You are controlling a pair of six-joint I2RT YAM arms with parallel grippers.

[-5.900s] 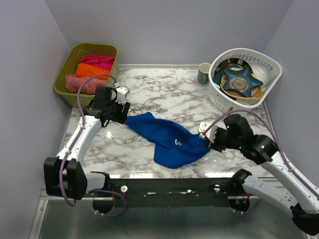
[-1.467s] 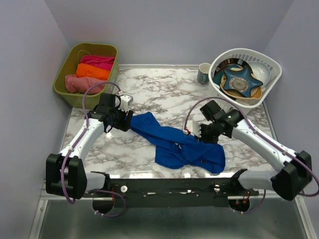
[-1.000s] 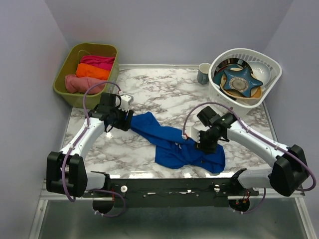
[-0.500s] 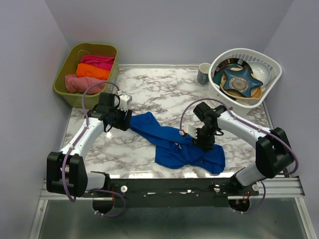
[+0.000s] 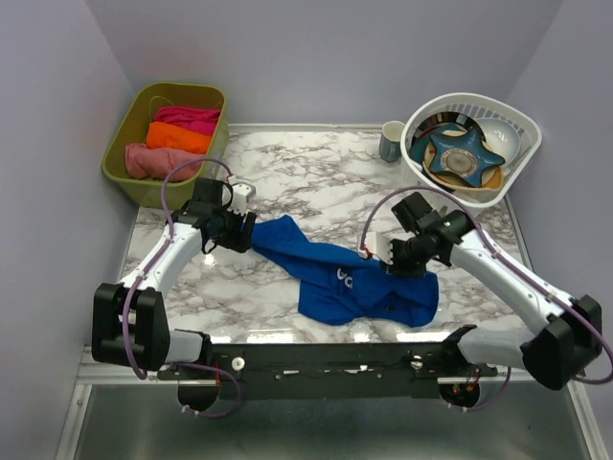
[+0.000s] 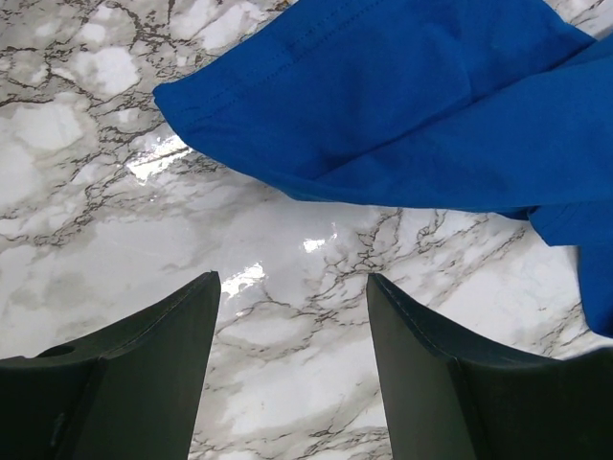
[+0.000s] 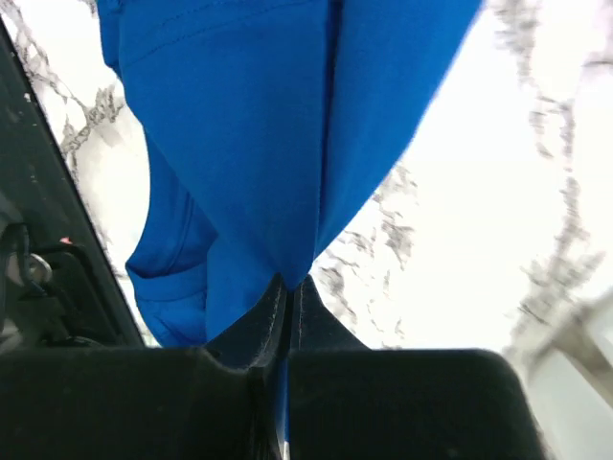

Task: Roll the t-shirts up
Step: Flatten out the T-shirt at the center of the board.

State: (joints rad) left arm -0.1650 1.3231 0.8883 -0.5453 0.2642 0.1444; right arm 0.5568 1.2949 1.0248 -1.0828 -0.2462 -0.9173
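1. Black rail [image 5: 326, 362] at the near edge of the marble table [image 5: 306, 182], carrying both arm bases.
2. Blue t-shirt [image 5: 345, 280], lying crumpled and spread flat on the near middle of the table, one strip of it reaching back and leftward (white lettering shows near its centre).
3. Right claw [image 5: 391, 264], at the t-shirt's right side. The wrist view shows its fingers [image 7: 251, 326] pressed together on a gathered fold of the blue cloth, which is drawn up off the marble.
4. Left claw [image 5: 245, 230], at the t-shirt's far-left tip. Its jaws stand wide apart over bare marble, just beside the cloth's hem and holding nothing.
5. Green bin [image 5: 123, 129], far left, with pink and orange rolled cloths [image 5: 172, 139] inside.
6. Cup [image 5: 392, 141], at the far edge.
7. White basket [image 5: 421, 187], far right, holding dishes [image 5: 465, 155].
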